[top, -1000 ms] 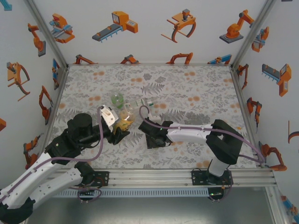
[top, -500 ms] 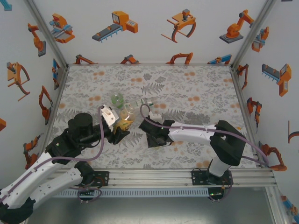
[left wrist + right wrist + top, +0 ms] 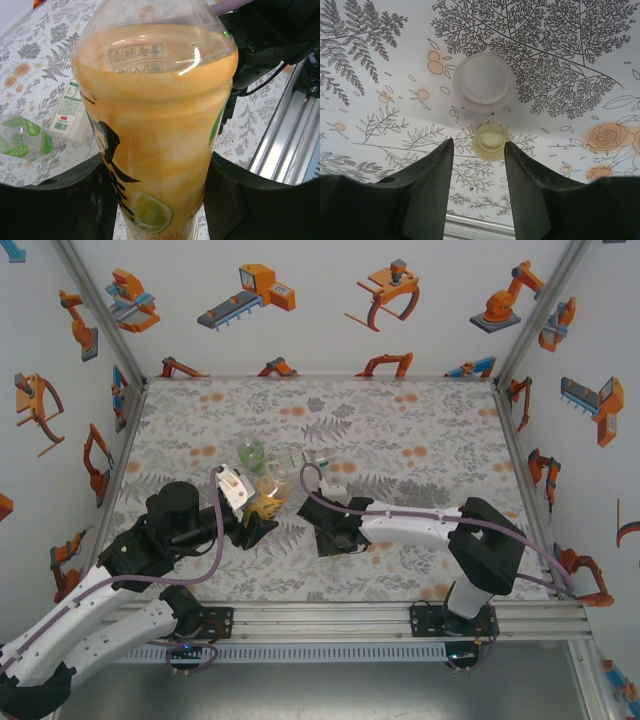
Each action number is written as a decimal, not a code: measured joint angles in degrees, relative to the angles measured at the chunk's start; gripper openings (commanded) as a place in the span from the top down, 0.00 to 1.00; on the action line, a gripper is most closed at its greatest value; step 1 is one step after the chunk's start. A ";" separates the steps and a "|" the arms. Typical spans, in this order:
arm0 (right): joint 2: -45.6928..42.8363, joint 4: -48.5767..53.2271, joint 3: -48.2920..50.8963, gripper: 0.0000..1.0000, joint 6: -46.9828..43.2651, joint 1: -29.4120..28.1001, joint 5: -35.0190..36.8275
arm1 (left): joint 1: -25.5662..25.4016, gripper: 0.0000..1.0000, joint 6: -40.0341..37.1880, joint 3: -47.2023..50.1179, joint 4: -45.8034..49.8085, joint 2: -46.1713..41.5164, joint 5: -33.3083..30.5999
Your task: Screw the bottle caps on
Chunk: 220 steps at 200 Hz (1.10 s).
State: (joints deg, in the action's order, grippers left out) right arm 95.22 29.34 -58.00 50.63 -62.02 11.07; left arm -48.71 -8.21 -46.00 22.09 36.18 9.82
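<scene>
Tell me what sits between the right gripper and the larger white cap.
A small yellowish cap lies just ahead of the open right gripper, short of the larger white cap; the right wrist view shows it.

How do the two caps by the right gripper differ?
The white cap is wider than the yellowish cap. The yellowish cap sits between the fingers of the open right gripper; the white cap lies beyond them. Both are round and lie loose on the table.
</scene>
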 measured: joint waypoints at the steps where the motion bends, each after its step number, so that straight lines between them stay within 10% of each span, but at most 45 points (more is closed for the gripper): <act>1: 0.02 0.00 0.00 0.55 0.00 0.00 0.00 | 0.00 1.00 0.00 0.00 0.00 0.00 0.00; 220: -0.11 1.27 0.00 0.55 0.04 0.33 0.98 | 0.00 1.00 0.00 0.00 -0.22 1.36 0.02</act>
State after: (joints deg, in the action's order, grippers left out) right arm 95.11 30.61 -58.00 50.68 -61.69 12.05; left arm -48.71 -8.21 -46.00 21.87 37.54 9.85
